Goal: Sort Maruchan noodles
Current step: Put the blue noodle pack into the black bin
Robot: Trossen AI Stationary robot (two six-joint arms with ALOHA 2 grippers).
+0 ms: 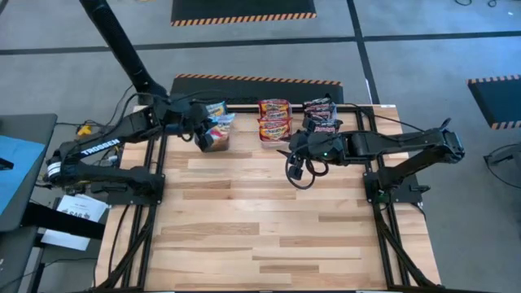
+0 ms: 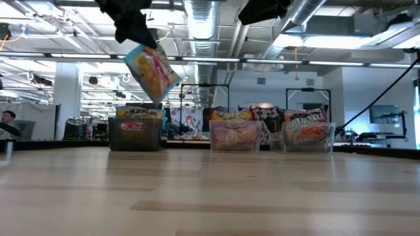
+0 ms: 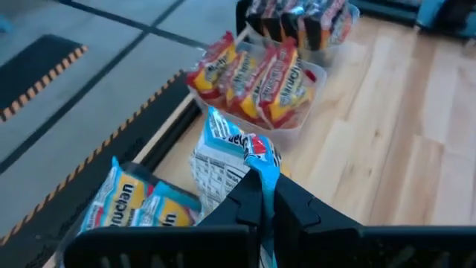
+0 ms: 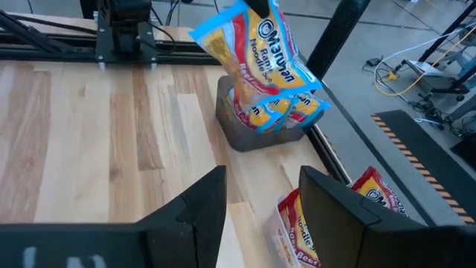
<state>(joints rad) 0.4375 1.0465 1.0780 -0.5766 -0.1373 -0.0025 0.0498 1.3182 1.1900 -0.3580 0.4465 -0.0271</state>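
Blue-and-yellow plastic wraps the flat square ramen packet [image 2: 152,71] that the left hand [image 1: 205,137] pinches by one edge, fingers fully closed on it, up in the air above the dark bin [image 4: 256,128] at the far left of the pale wooden surface [image 1: 260,220]. In the low view the packet hangs clear of the bin, tilted, its flat printed face turned toward the camera and its long axis slanting from upper left down to lower right. In the right wrist view its printed face shows again, with one corner dipping toward the bin's mouth. That dark bin already holds other blue-and-yellow packets [image 3: 137,205] standing on edge. Beside it along the far edge sits a clear bin of red-and-orange packets [image 1: 274,119], upright and packed side by side, and next to that a clear bin of black-and-red packets [image 1: 320,114]. The right hand [image 1: 296,163] hovers over the boards just in front of the black-and-red bin, its two dark fingers [image 4: 195,208] partly open with nothing between them.
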